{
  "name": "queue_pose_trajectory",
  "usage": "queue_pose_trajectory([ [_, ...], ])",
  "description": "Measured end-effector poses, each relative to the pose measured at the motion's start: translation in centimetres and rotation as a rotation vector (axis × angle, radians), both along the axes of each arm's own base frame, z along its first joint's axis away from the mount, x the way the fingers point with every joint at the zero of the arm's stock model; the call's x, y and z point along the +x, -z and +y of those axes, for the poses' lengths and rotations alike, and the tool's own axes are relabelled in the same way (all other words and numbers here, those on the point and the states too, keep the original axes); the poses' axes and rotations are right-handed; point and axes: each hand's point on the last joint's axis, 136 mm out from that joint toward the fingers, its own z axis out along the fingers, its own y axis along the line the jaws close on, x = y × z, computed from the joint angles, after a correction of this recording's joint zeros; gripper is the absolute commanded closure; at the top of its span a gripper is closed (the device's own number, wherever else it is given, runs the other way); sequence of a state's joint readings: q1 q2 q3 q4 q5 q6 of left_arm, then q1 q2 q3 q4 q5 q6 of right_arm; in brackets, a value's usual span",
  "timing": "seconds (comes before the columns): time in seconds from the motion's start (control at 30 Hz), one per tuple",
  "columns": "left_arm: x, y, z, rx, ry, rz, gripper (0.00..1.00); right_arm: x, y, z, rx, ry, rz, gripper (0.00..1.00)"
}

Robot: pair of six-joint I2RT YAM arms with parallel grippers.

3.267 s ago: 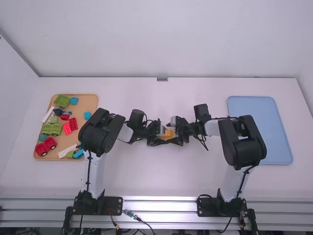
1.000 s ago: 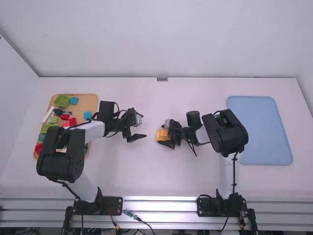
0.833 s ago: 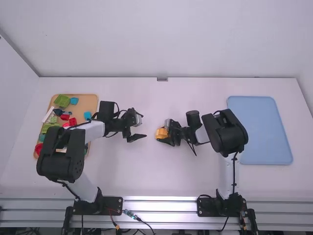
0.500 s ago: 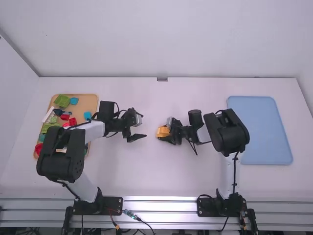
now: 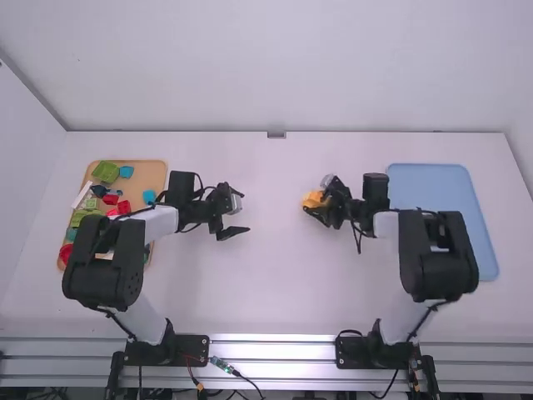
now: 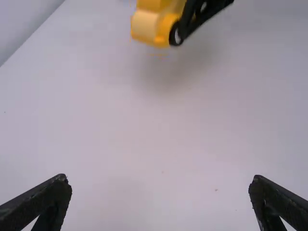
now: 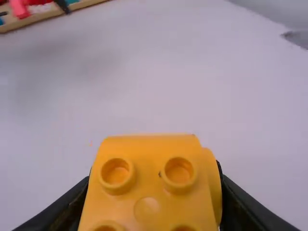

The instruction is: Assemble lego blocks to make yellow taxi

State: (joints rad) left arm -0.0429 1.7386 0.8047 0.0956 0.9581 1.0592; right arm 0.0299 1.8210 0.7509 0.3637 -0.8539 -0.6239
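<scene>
- We are holding the yellow taxi (image 7: 149, 192) in the right gripper (image 7: 154, 180), whose two fingers are pinching its sides; it is hanging near the blue tray (image 5: 441, 187), apart from it, and a soft shadow is suggesting it is off the white table (image 6: 144, 130).
- We are leaving the left gripper (image 6: 160, 178) empty, its fingers spreading wide over the table beside the tan tray (image 5: 154, 171).
- We are seeing round studs (image 7: 178, 170) facing the right wrist camera, and a black wheel (image 6: 172, 40) showing beside the other arm's fingers.
- We are judging the taxi light and stiff, its smooth plastic perhaps slipping a little; the bricks themselves are hardly risking breakage, but the joints between them may be popping loose under a twist.
- We would be taking hold low on the body's flat sides, spanning a seam if possible and avoiding the wheels, which could be rolling under the pads.
- We are guessing the build is nearing its end, with delivery to the blue tray following; that would be calling for a level lowering and a gentle release.
- We are spotting a green block (image 5: 106, 172) and a light-blue block (image 5: 126, 172) resting on the tan tray.
</scene>
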Motion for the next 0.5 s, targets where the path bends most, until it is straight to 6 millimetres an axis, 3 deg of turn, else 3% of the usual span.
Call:
queue_pose_trajectory([
  [0.17,0.0,0.0,0.0,0.000,0.000,-0.001,0.01,1.6,-1.8,-6.7,-0.113,0.218,-0.024,0.66],
  [0.27,0.3,-0.1,0.0,0.002,-0.002,-0.017,0.01,2.1,-2.0,-12.7,-0.174,0.395,-0.010,0.67],
  [0.3,0.3,-0.1,0.0,0.004,-0.003,-0.020,0.01,2.2,-2.0,-13.5,-0.180,0.417,-0.008,0.67],
  [0.5,0.7,0.0,0.3,0.021,-0.017,-0.030,0.01,1.2,-1.7,-23.6,-0.203,0.704,0.041,0.67],
])
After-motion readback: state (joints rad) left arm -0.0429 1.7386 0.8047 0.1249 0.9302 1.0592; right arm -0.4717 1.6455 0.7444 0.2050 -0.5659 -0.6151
